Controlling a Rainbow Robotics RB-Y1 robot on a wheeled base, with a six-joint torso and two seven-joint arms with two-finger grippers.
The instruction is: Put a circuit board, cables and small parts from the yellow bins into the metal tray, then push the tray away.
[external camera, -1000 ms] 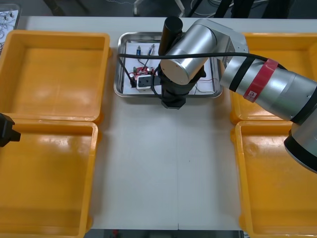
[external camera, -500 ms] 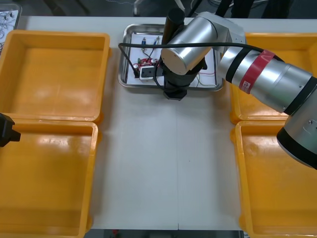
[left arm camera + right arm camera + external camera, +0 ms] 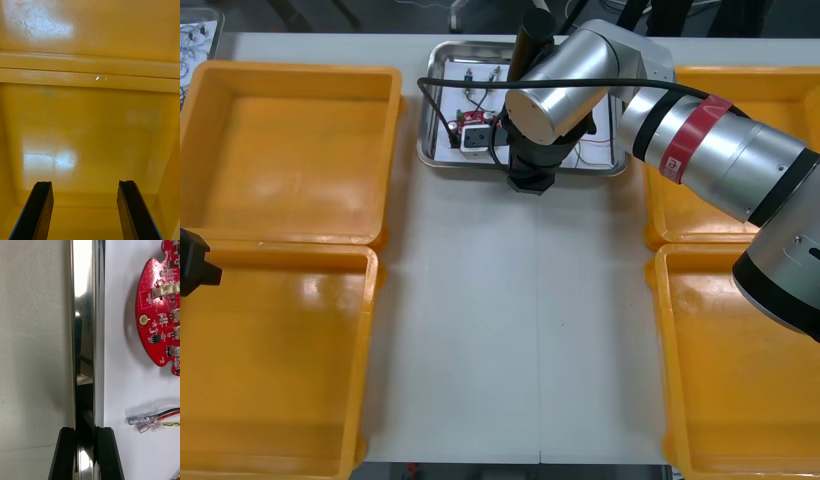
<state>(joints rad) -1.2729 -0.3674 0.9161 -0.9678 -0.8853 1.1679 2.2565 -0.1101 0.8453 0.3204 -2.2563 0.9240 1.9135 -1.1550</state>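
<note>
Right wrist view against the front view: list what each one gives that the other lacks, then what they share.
Right wrist view: the right hand shut on the metal tray's near rim, and metal terminals on the red and yellow cable. Front view: four yellow bins, the left hand parked at the seam between the left bins, the tray near the table's far edge. Shared: the tray, its white inside, and the red circuit board.

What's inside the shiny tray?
A round red circuit board, a red and yellow cable and small metal parts. The right arm, its tool pinching the tray rim, hides the middle.
</note>
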